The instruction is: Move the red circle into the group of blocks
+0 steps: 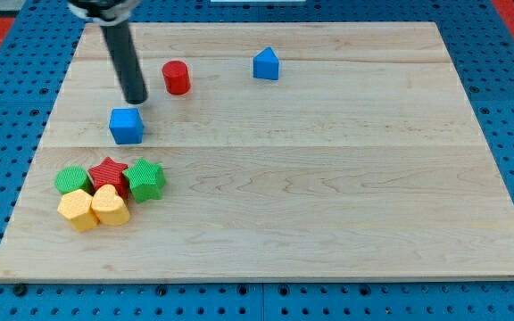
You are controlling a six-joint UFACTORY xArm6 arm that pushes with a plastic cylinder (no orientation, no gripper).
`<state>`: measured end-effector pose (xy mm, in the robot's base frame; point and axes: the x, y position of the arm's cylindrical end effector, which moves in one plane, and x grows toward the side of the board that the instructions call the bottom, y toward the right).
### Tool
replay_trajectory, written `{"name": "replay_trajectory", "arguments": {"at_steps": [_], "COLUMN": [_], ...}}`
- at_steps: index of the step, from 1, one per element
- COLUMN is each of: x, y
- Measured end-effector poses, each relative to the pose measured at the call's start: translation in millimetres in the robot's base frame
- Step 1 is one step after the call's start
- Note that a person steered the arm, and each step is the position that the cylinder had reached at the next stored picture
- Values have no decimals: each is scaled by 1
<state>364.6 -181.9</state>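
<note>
Red circle (176,78) sits near the table's (328,178) top, well apart from the group. My tip (136,100) is just left of it; no fingers, just a rod, poised to push.

No legible text, label, brand, number or sign appears anywhere in the camera view. The wooden desk (328,178) bears only plain grain, the coloured blocks carry no markings, and the blue perforated surface around the desk shows no lettering.
</note>
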Motion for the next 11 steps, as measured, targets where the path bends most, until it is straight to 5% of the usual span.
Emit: {"name": "replay_trajectory", "arguments": {"at_steps": [2,3,5,6,7,8,9,10,11], "x": [65,59,8,-74,-110,-51,-97,-80,-50], "y": [5,16,193,144,60,29,41,104,87]}}
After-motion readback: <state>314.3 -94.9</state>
